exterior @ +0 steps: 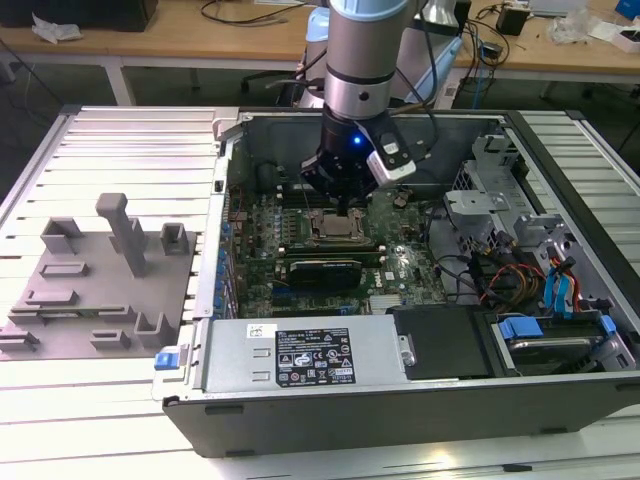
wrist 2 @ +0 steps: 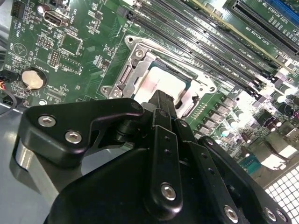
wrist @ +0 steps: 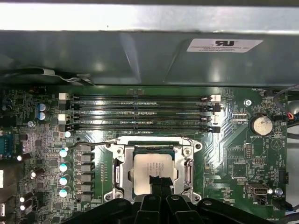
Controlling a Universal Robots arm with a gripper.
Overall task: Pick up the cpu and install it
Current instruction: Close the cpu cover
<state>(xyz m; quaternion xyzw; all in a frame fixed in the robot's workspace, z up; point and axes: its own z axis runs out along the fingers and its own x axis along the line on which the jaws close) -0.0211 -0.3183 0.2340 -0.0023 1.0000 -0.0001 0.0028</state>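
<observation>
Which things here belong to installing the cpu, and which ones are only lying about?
Belong to the job: the cpu, lying in the socket; the pincer, just over it.

Only lying about: coin battery; memory slots; graphics card; grey fixture tray.

Exterior view looks down from afar — both wrist views hover close, sharing the socket (wrist 2: pixel 135 60) (wrist: pixel 119 172).

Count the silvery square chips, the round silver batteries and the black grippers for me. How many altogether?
Silvery square metal-topped cpu: 1
Round silver coin battery: 1
Black metal gripper: 1
Total: 3
</observation>
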